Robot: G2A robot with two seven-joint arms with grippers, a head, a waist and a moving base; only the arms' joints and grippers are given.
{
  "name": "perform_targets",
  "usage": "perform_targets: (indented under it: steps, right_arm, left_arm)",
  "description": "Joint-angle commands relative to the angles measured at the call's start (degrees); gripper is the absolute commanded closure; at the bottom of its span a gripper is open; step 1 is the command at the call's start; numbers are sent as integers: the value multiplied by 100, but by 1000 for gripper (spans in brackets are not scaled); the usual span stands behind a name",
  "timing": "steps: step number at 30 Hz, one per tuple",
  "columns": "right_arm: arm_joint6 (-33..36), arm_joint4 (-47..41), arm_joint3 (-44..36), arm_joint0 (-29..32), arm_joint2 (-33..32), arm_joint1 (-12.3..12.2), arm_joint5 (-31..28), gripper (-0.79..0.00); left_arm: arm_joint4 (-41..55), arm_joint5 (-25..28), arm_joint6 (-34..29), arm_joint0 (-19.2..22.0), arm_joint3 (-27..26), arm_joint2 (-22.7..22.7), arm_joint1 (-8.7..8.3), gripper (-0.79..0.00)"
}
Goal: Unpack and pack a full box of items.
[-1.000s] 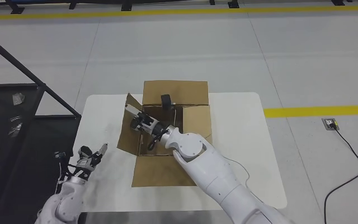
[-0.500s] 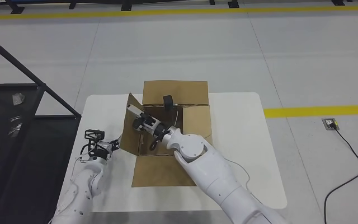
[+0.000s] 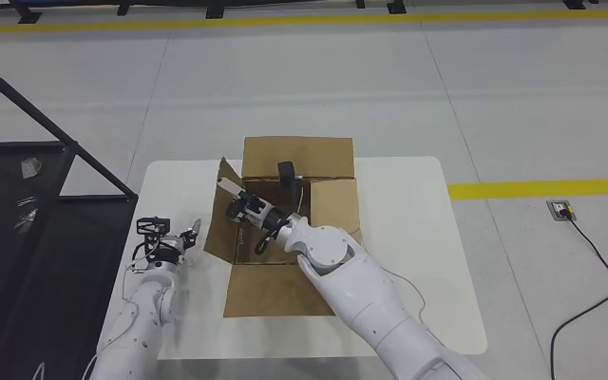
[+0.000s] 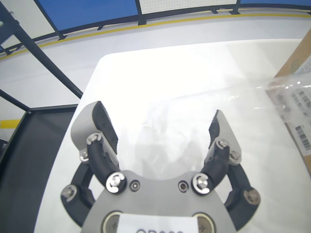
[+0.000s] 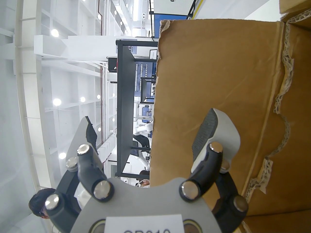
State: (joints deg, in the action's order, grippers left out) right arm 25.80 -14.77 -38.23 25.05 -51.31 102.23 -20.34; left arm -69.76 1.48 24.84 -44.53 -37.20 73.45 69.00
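Brown corrugated box [image 3: 297, 157] sits open, ragged-edged; left tool [image 4: 158, 109] spread empty, right tool [image 5: 151, 118] spread astride its flap [image 5: 213, 73].

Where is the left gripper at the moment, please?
In the top view, the left gripper is over the left side of the table, open and empty, just short of the left wall of the box.

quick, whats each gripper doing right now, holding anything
Left gripper: open, empty, above the table.
Right gripper: open, fingers on either side of the box flap, not shut on it.
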Motion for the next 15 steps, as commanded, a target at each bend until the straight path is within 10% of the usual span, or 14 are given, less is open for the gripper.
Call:
perform_targets:
  steps: [1,15]
  right_arm:
    - [28,1,20,-10,-16,10,3,-785]
    - [183,9,162,-35,-168,42,-67,-785]
  left_arm:
    - [2,-15,64,-7,27,34,-5,-785]
    - [-90,56,-66,-75,48,134,-29,-785]
